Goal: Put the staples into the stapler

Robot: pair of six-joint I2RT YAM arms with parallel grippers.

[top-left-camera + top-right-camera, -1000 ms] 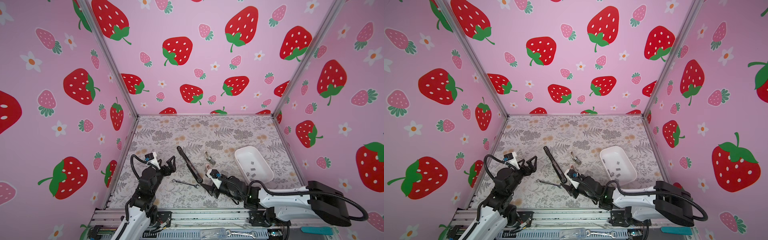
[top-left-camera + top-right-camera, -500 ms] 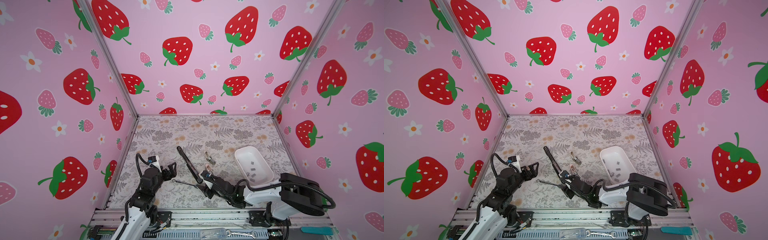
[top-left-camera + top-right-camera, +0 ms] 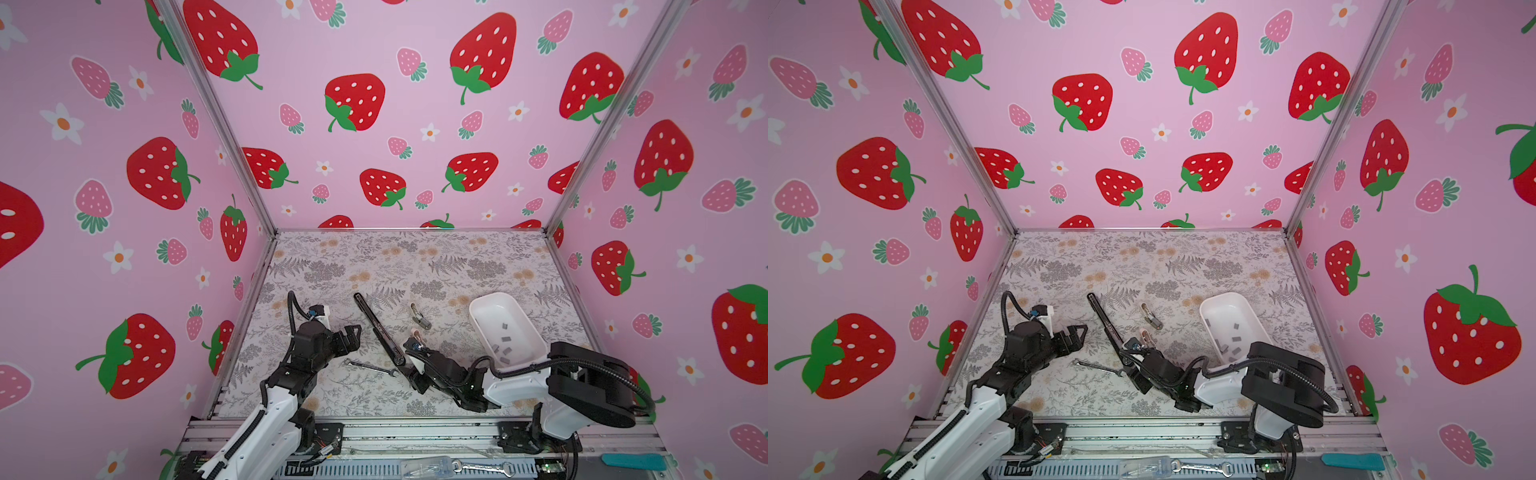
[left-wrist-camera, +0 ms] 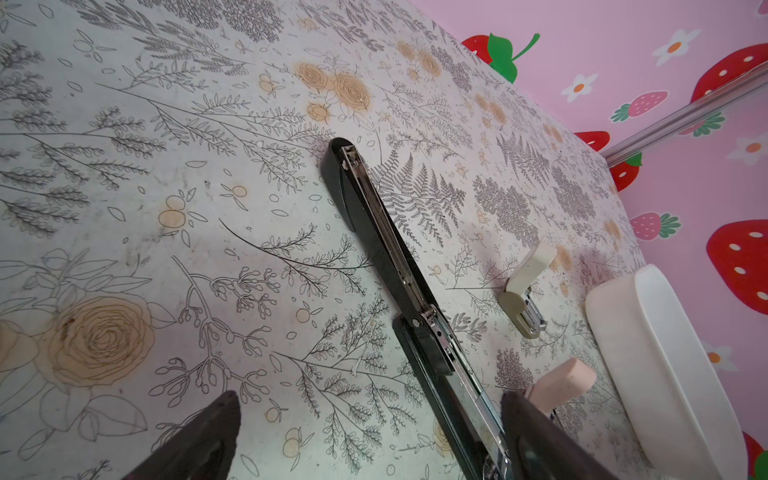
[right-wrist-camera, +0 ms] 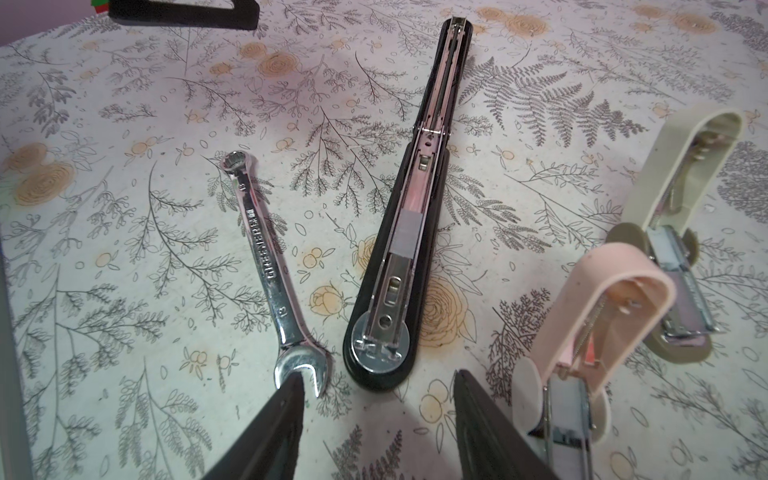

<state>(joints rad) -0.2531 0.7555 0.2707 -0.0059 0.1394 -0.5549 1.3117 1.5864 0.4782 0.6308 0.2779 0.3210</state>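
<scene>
Where the right hand (image 5: 378, 376) reaches over it, the near end of the black stapler (image 3: 374, 324) is hidden in the top right view. That rounded end is seen in the top left view and from the right wrist, just before the hand's dark fingers, which are held apart and clamped on nothing. The stapler is laid open, flat on the table (image 3: 415, 266), with a flat grey strip (image 5: 406, 232) seated in its shiny silver channel. Small staples (image 3: 505, 347), hard to count, are scattered in the white tray (image 3: 484, 309). The left hand (image 3: 352, 337) is spread wide and empty beside the stapler.
</scene>
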